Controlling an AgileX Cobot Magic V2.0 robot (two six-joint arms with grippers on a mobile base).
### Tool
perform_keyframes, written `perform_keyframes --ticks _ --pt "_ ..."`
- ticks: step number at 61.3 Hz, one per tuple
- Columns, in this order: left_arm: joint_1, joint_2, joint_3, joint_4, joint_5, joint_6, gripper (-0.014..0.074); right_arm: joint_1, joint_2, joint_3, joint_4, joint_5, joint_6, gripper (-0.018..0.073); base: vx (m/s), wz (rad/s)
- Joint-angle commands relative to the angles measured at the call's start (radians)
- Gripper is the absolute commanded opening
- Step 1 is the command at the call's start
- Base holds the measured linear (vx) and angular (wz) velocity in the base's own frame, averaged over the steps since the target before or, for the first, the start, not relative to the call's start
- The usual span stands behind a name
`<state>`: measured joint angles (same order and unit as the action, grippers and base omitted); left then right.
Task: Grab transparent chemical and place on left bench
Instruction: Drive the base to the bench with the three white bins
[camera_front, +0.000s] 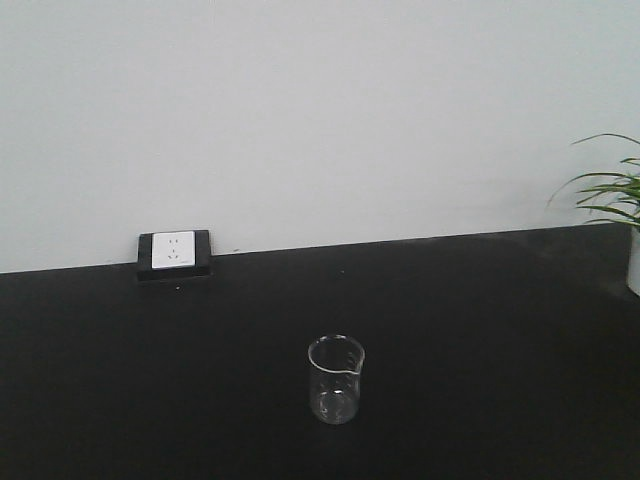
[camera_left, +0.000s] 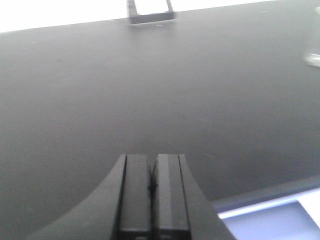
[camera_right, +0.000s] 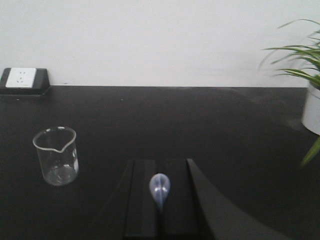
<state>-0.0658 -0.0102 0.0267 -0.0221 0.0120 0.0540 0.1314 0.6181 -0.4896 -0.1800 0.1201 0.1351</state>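
The transparent chemical's clear glass beaker (camera_front: 336, 385) stands upright and empty-looking on a black worktop (camera_front: 480, 320), spout toward the camera. In the right wrist view the beaker (camera_right: 56, 157) sits to the left of and ahead of my right gripper (camera_right: 160, 162). That gripper is shut on the pale translucent pipette (camera_right: 159, 189), whose bulb pokes up between the fingers. My left gripper (camera_left: 152, 157) is shut with nothing in it, low over bare worktop; a blurred bit of glass (camera_left: 314, 59) shows at the far right. The left bench is out of view.
A white wall socket (camera_front: 174, 251) in a black frame sits where the worktop meets the white wall, seen too in the right wrist view (camera_right: 21, 77). A potted green plant (camera_front: 615, 195) stands at the right end. The worktop's front edge (camera_left: 260, 197) shows beside the left gripper.
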Motion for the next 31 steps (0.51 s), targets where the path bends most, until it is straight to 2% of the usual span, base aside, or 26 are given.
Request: perform_keyframes --ticks 1,16,31 --pt "-0.002 -0.019 0.016 -0.001 -0.078 -0.008 -0.0003 -0.005 -0.002 -0.03 -0.007 -0.078 -0.008 -0.0004 -0.22 -0.29" --pt "-0.002 -0.019 0.016 -0.001 -0.078 -0.008 -0.0003 -0.005 -0.002 -0.03 -0.007 -0.078 -0.008 -0.0004 -0.27 -0.13" --pt "-0.002 -0.019 0.016 -0.001 -0.078 -0.008 -0.0003 -0.005 -0.002 -0.03 -0.007 -0.078 -0.008 -0.0004 -0.35 0.15"
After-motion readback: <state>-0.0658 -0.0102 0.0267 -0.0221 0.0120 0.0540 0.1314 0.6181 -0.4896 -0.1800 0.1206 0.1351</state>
